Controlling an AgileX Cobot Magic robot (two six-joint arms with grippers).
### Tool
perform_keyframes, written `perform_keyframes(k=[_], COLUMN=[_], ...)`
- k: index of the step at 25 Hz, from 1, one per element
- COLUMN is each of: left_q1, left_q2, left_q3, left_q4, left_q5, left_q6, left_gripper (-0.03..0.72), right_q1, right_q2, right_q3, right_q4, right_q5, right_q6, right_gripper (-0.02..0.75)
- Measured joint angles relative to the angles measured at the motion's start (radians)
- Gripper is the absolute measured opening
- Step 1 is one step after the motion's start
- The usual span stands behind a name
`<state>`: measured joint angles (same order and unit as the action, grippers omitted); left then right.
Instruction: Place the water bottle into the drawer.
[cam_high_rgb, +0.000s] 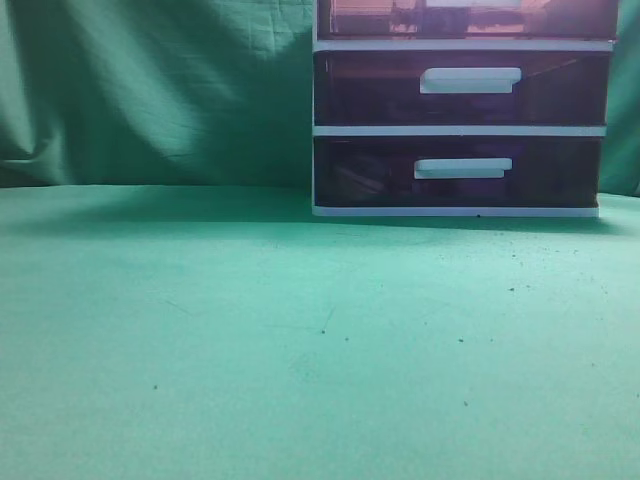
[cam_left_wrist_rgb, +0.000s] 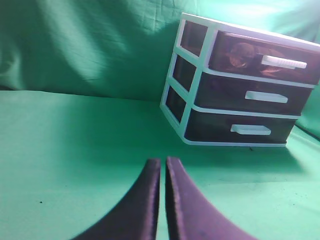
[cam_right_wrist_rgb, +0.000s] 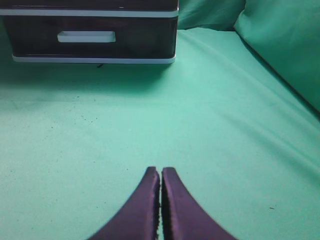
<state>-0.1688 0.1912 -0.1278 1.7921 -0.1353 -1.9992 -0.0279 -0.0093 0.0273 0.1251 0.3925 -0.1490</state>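
Left wrist view takes in the whole white-framed unit (cam_left_wrist_rgb: 187, 112), standing upright on the green cloth (cam_left_wrist_rgb: 75, 150) at the back, turned so its front faces right of the camera and one open-sided end shows. The drawer (cam_left_wrist_rgb: 265, 57) is the top one of three, pushed in flush with the frame, its long axis running level across the front and its white bar handle (cam_left_wrist_rgb: 284, 62) lying along that axis. Its wall is translucent dark purple-brown plastic, smooth and glossy; a brownish shape shows dimly through it, too blurred to name. The two lower drawers (cam_left_wrist_rgb: 250, 112) below it match it.

The exterior view, low along the cloth, cuts the drawer (cam_high_rgb: 465, 17) off at the top edge and gives the lower pair head-on. The right wrist view catches only the bottom drawer (cam_right_wrist_rgb: 90, 37) of the unit.

The left gripper (cam_left_wrist_rgb: 163, 162) hangs well in front of the unit, its dark curved fingers pressed together with nothing between them. The right gripper (cam_right_wrist_rgb: 160, 172) is likewise closed and empty, low over the speckled cloth, well short of the unit.
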Motion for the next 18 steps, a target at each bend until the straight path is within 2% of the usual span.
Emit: perform_keyframes(k=[13,16,18], left_q1=[0.01,0.05,0.072], left_q2=[-0.032,-0.092,-0.125], left_q3=[0.018,0.059,0.083], left_q4=[-0.023,-0.181,-0.3], left_q5=[0.01,0.053,0.073], left_q6=[0.025,0.143,0.276], left_gripper=[0.0,0.0,0.0], right_q1=[0.0,0.0,0.0], right_q2=[0.0,0.0,0.0], right_q3=[0.0,0.0,0.0], right_q4=[0.0,0.0,0.0], right_q5=[0.0,0.0,0.0], right_q6=[0.001,0.002,0.002], right_gripper=[0.0,0.0,0.0])
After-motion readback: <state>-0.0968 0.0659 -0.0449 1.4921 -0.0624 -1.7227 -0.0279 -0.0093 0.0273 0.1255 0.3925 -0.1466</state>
